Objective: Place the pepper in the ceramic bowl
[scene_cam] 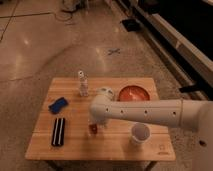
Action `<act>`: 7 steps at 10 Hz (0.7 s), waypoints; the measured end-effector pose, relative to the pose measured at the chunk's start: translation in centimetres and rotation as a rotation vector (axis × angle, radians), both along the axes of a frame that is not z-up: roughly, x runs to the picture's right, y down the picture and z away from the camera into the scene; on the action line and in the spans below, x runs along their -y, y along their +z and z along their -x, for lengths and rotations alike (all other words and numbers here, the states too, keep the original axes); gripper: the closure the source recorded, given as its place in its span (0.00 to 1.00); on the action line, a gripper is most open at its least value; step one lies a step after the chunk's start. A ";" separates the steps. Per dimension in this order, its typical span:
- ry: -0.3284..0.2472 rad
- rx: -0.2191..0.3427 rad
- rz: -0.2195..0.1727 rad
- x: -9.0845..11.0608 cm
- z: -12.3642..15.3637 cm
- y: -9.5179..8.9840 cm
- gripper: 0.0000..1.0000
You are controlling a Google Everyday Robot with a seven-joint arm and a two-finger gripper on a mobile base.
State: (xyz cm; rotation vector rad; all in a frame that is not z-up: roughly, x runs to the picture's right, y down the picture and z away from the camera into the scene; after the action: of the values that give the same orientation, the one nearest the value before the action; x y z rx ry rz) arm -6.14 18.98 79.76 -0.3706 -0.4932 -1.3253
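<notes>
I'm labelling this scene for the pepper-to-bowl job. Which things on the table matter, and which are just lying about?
In the job:
pepper, near the front middle
gripper, right over the pepper
ceramic bowl, back right

Lying about:
clear bottle
blue object
black striped block
white cup
</notes>
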 end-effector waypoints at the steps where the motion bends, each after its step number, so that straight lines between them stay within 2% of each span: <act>1: -0.019 0.001 -0.005 -0.1 0.4 0.6 0.35; 7: -0.113 0.001 -0.052 0.1 2.8 3.8 0.37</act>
State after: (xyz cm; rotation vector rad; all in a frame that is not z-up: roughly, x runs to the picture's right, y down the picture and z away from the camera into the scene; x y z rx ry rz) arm -8.91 18.89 83.54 -0.3590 -0.4433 -1.4454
